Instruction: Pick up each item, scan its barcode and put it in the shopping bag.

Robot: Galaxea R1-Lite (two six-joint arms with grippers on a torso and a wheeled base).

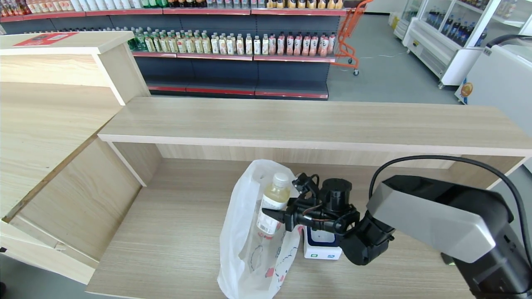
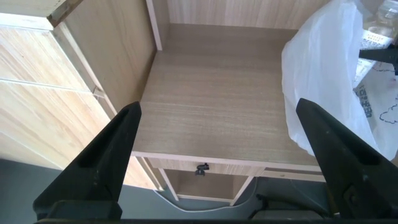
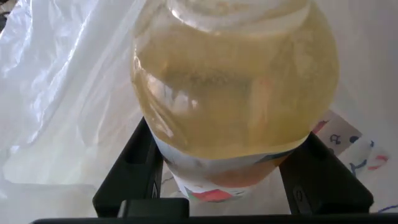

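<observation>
A clear bottle [image 1: 274,201] of pale yellow drink with a white cap is held tilted in the mouth of the white plastic shopping bag [image 1: 243,245] on the lower counter. My right gripper [image 1: 272,216] is shut on the bottle's labelled middle, coming in from the right. In the right wrist view the bottle [image 3: 236,93] sits between the two black fingers [image 3: 134,171], with the bag [image 3: 62,93] behind it. My left gripper [image 2: 217,162] is open with nothing in it, above the counter's near left edge; the bag [image 2: 323,81] lies off to its side.
A white and blue scanner box [image 1: 322,248] stands on the counter [image 1: 174,232] just right of the bag, under my right wrist. A raised wooden ledge [image 1: 291,124] runs behind. A wooden side panel [image 1: 83,199] closes the left. Drink shelves stand beyond.
</observation>
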